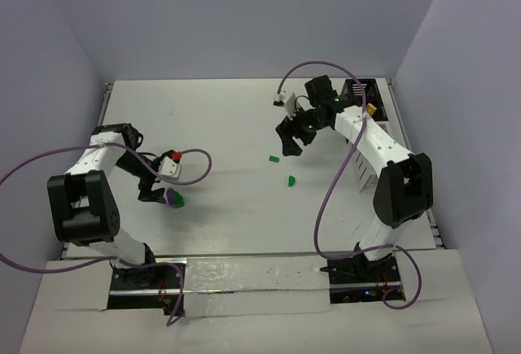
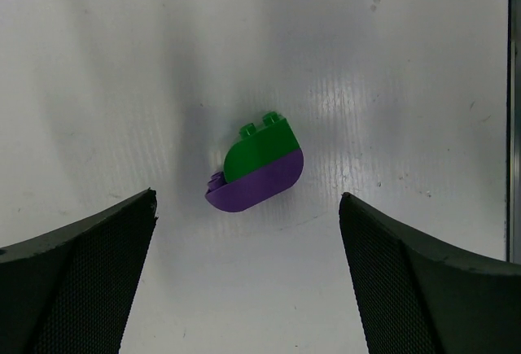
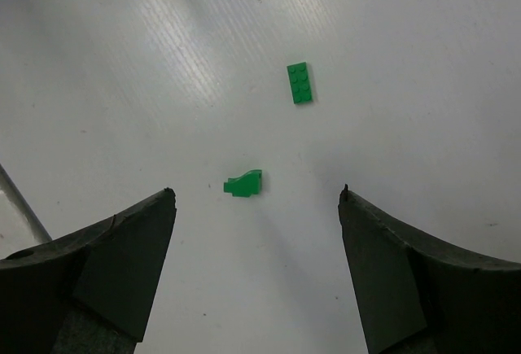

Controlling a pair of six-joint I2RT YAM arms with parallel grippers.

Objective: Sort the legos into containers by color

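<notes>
L gripper [image 2: 247, 201] spread wide, empty, low over a green-and-purple brick pair [image 2: 256, 171] at near left of table [image 1: 228, 110]. R gripper [image 3: 257, 194] also spread, empty, above a green wedge [image 3: 244, 183]; green plate [image 3: 299, 83] near it. Rack [image 1: 360, 179] along right edge. Bricks prob light, hard, slick: pinch across flat sides, not rounded ends.

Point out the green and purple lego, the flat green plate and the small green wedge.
green and purple lego [image 2: 262, 152]: left wrist view, on its green upper half.
flat green plate [image 3: 299, 83]: right wrist view, middle of its studded top.
small green wedge [image 3: 244, 183]: right wrist view, centre of its body.
</notes>
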